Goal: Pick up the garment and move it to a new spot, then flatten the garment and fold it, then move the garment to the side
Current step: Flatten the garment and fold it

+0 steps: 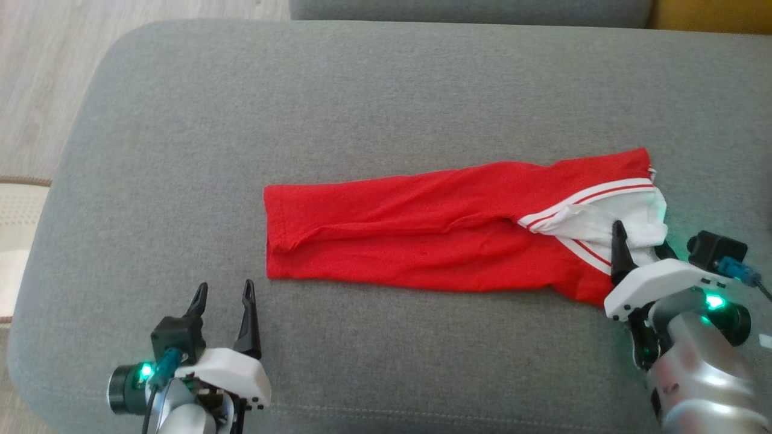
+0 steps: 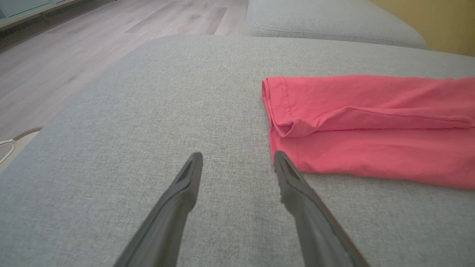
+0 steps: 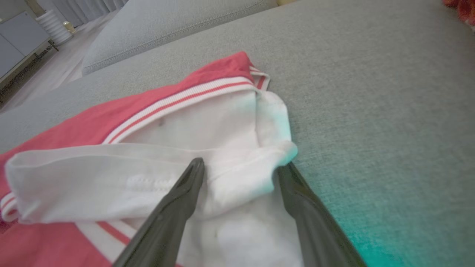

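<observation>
The garment (image 1: 422,229) lies on the grey sofa cushion (image 1: 362,90) as a long, narrow folded strip, red with white striped trim and a white sleeve part (image 1: 627,217) bunched at its right end. My left gripper (image 1: 225,286) hovers open above bare cushion just beside the strip's near left corner; in the left wrist view the garment (image 2: 371,148) lies right of the left gripper (image 2: 237,155). My right gripper (image 1: 639,250) is open, its fingers straddling the white fold. The right wrist view shows the right gripper (image 3: 240,165) low over the white part of the garment (image 3: 178,126).
Wooden floor (image 1: 36,72) lies beyond the cushion's rounded left edge, with a pale mat (image 1: 18,211) there. A second grey cushion (image 1: 470,9) and a yellow surface (image 1: 711,15) border the far side. A small red object (image 3: 464,9) sits at the far corner in the right wrist view.
</observation>
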